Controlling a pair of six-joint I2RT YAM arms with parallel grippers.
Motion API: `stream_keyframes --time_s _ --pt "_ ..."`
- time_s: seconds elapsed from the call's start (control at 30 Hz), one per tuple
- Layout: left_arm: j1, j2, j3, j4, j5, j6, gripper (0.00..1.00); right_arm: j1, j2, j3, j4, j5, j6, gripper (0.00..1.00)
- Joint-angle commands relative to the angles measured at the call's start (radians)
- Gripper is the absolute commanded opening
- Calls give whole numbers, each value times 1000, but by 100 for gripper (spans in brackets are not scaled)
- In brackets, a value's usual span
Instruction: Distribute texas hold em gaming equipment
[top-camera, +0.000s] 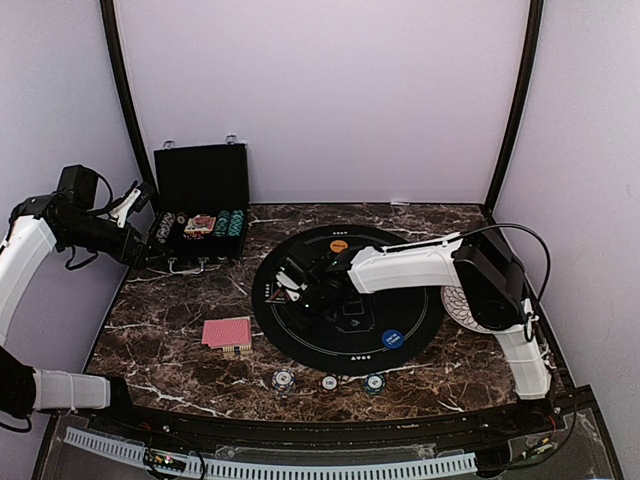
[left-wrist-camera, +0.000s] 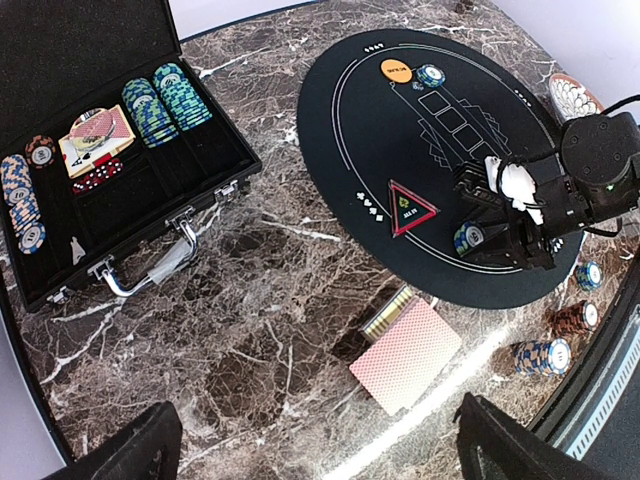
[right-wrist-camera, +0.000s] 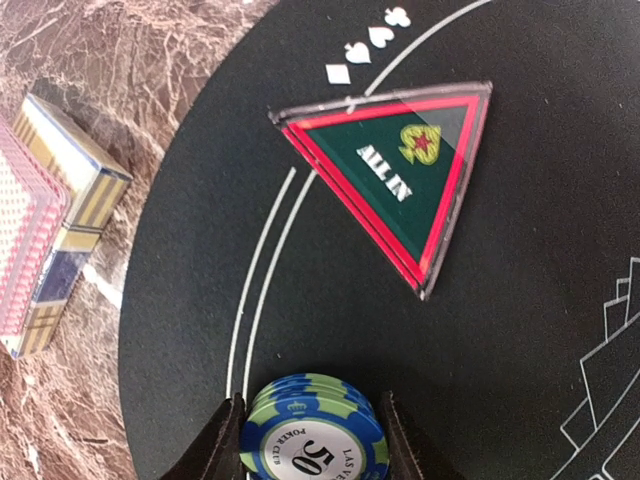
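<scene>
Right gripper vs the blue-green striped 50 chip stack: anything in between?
Nothing visible. The right gripper has its fingers either side of the blue-green striped round chip stack on the black round mat, seemingly touching both sides. The red-edged green ALL IN triangle lies ahead, apart.

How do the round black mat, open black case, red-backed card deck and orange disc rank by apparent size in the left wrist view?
Largest, about alike, so unranked: the round black mat and the open black case.
Next: the red-backed card deck.
Smallest: the orange disc.
</scene>
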Motion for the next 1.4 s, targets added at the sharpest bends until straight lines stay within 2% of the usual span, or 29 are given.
stream_keyframes --time_s 0.0,0.13,0.3,0.4,0.57,0.73,0.93,1.2,1.37 --pt "-3 -22 1 -24 2 12 99 -13 28 45 19 -14 -10 47" --pt "-3 -22 1 -24 3 13 99 -18 14 41 19 -15 -12 63" --pt "-3 -15 5 -23 3 15 99 -23 -49 31 -10 2 -21 65" --pt "-4 -13 8 -26 2 17 99 -23 -158 -19 -30 11 -24 65" --pt "-3 -10 15 -31 3 22 99 -17 -379 -217 -67 18 9 67" --pt "-6 -10 19 -36 -5 29 99 20 -593 -476 -139 67 80 79" --pt "-10 0 19 -34 -7 27 99 75 -755 -655 -191 39 149 86" --pt "-11 16 26 -35 -3 20 99 122 -740 -752 -158 -13 138 86" --pt "-11 18 32 -39 -1 15 99 139 -690 -756 -132 -15 117 87"
